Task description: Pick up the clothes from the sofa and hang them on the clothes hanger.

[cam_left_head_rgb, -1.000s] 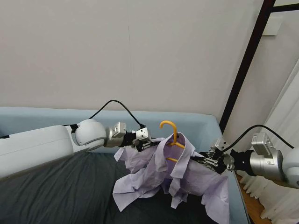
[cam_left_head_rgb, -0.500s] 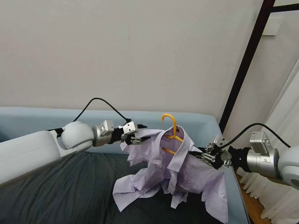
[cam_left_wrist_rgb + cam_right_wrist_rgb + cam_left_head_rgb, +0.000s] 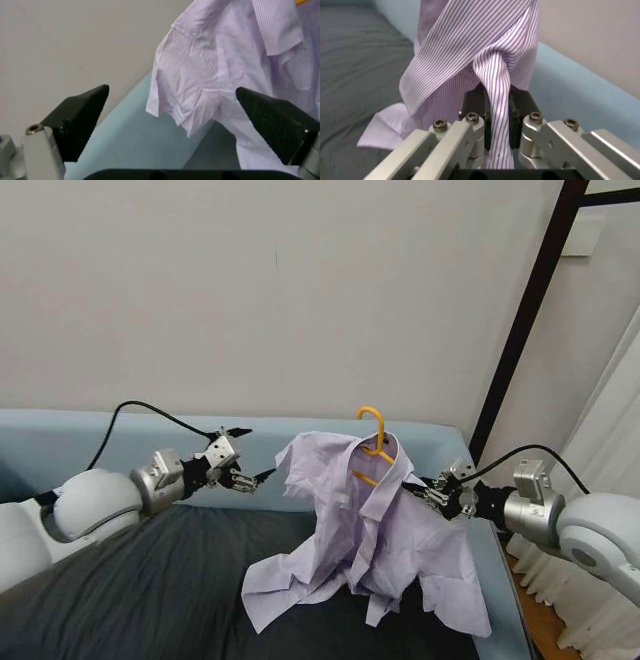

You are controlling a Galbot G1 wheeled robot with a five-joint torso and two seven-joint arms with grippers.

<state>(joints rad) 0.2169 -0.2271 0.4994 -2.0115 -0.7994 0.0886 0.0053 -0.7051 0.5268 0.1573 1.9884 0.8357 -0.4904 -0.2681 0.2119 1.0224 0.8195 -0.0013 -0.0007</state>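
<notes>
Having released the shirt (image 3: pixel 350 520), your left claw (image 3: pixel 250 455) sits wide open beside it, while your right claw (image 3: pixel 432 495) pinches its fabric, leaving it draped on the hanger (image 3: pixel 375 430).

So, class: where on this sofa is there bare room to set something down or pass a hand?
Free: dark seat left of the shirt, under the open left gripper. Crowded: right end, where the right gripper pinches the shirt.
</notes>
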